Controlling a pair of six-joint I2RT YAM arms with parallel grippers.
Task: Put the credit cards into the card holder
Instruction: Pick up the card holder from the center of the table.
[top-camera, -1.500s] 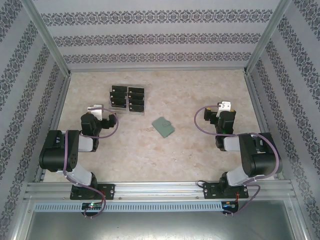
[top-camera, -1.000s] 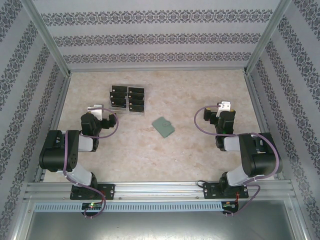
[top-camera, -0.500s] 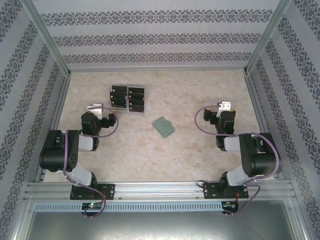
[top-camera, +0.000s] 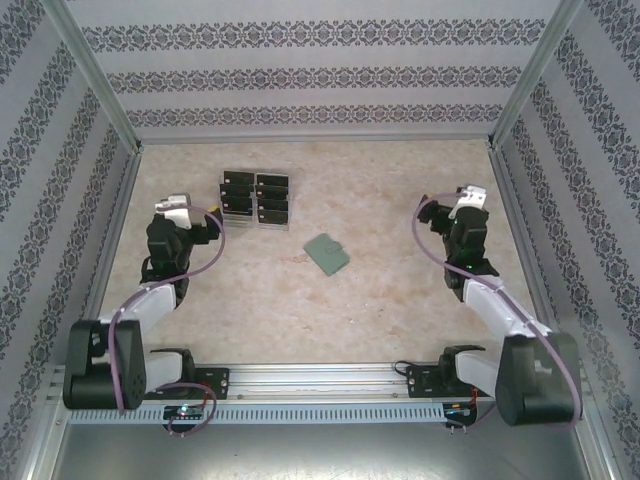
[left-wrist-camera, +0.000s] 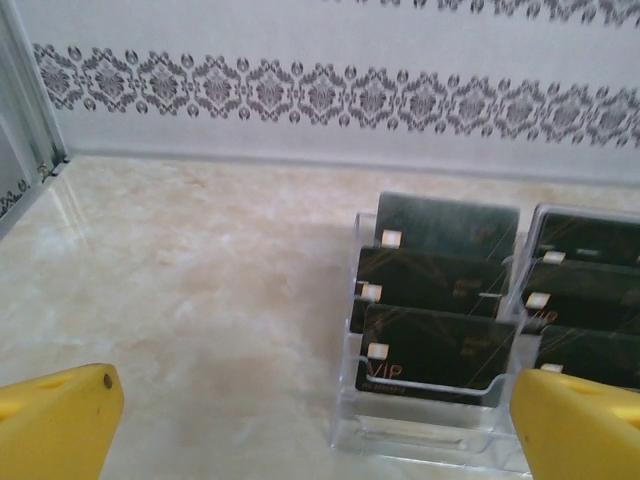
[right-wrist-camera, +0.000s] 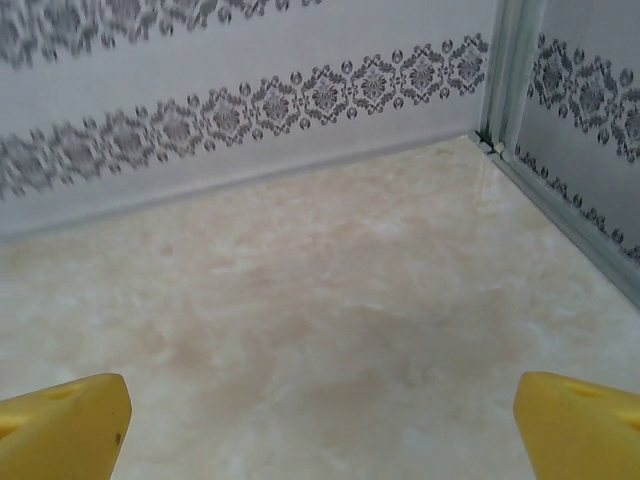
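Observation:
Several black credit cards (top-camera: 256, 195) stand in two rows in a clear plastic tray (top-camera: 263, 226) at the back left of the table. In the left wrist view the cards (left-wrist-camera: 437, 344) sit just ahead and to the right, the front one marked VIP. The grey-green card holder (top-camera: 326, 253) lies shut near the table's middle. My left gripper (top-camera: 172, 206) hovers left of the tray, open and empty (left-wrist-camera: 315, 415). Over the right side, near the wall, my right gripper (top-camera: 468, 198) is open above bare table (right-wrist-camera: 320, 420).
The tray's clear front wall (left-wrist-camera: 425, 428) is close to my left gripper's right finger (left-wrist-camera: 580, 425). Patterned walls and metal posts (right-wrist-camera: 505, 70) close in the table on three sides. The marble top (top-camera: 400, 290) stretches between the arms.
Both arms have unfolded and raised their grippers. Cards and card holder have not moved.

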